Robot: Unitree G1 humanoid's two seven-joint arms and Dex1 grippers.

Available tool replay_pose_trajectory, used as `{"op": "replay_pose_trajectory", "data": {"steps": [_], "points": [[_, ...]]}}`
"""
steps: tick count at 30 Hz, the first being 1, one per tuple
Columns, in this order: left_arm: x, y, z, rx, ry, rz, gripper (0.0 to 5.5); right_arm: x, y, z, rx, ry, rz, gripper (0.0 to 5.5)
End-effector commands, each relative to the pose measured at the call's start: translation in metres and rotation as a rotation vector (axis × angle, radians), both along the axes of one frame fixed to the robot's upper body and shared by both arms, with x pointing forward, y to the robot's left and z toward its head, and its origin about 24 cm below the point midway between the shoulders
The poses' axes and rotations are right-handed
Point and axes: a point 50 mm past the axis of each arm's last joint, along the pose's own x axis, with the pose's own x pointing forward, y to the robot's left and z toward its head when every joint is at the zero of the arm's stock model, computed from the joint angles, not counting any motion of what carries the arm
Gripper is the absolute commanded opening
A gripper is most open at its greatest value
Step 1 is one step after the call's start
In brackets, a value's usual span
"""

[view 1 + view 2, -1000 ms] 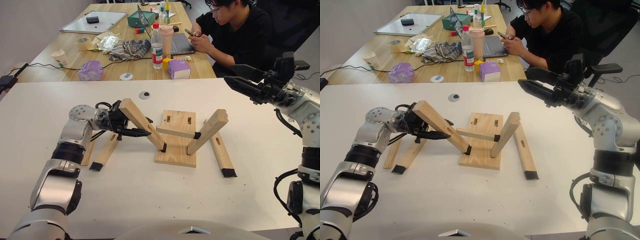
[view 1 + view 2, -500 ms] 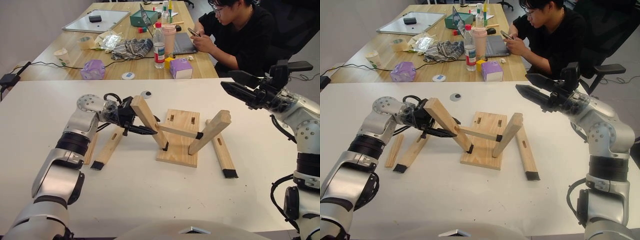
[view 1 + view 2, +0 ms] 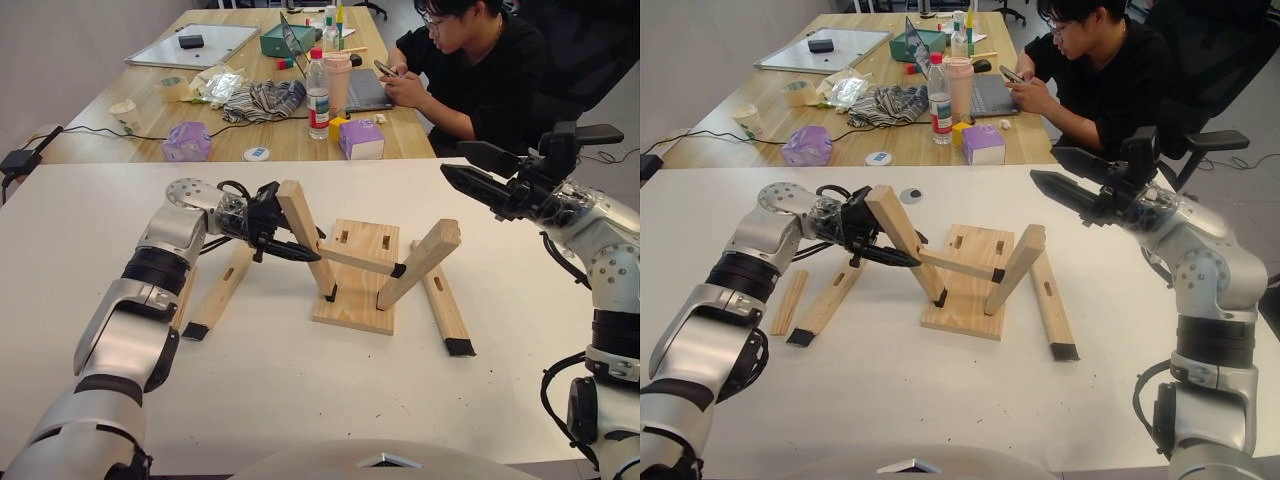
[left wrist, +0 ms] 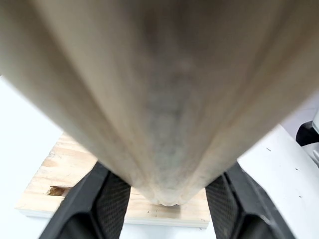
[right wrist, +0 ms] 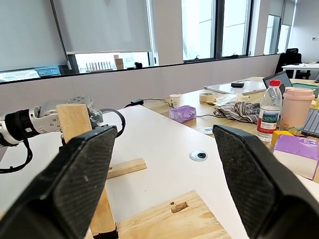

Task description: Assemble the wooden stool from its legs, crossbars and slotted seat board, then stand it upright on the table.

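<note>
A slotted seat board [image 3: 357, 300] lies flat at the table's middle. On it stand two slanted legs, the left leg [image 3: 305, 235] and the right leg [image 3: 422, 262], joined by a crossbar [image 3: 358, 263]. My left gripper [image 3: 283, 243] is shut on the left leg's upper half, and its fingers [image 4: 107, 199] flank the wood in the left wrist view. My right gripper [image 3: 455, 160] hangs open in the air over the table's right side, apart from all parts. A loose leg [image 3: 444, 308] lies right of the board. Two loose pieces [image 3: 218, 290] lie to its left.
A round cable grommet [image 3: 293, 186] sits in the table behind the board. Behind it, a second table [image 3: 120, 140] carries a bottle [image 3: 318, 92], a purple box [image 3: 360, 138] and clutter. The near half of the white table [image 3: 300, 400] is bare.
My left gripper has swung the left leg toward the board, so it stands steeper. The right gripper has come slightly lower and closer in.
</note>
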Motion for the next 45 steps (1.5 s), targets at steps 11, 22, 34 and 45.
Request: {"op": "replay_pose_trajectory", "data": {"steps": [11, 22, 34, 45], "points": [[-0.032, -0.018, -0.048, 0.361, 0.083, -0.138, 2.02, -0.003, 0.001, -0.005, -0.006, 0.000, -0.002, 3.54], [-0.111, 0.017, -0.115, 0.480, 0.470, 0.070, 2.02, -0.012, -0.001, -0.012, -0.003, 0.033, -0.011, 3.54], [-0.148, 0.006, -0.139, 0.383, 0.510, 0.213, 2.02, -0.018, 0.005, -0.012, -0.012, 0.055, 0.013, 3.54], [-0.082, 0.027, -0.067, 0.222, 0.311, 0.363, 3.74, -0.024, 0.011, -0.007, 0.043, 0.017, -0.021, 3.54]]}}
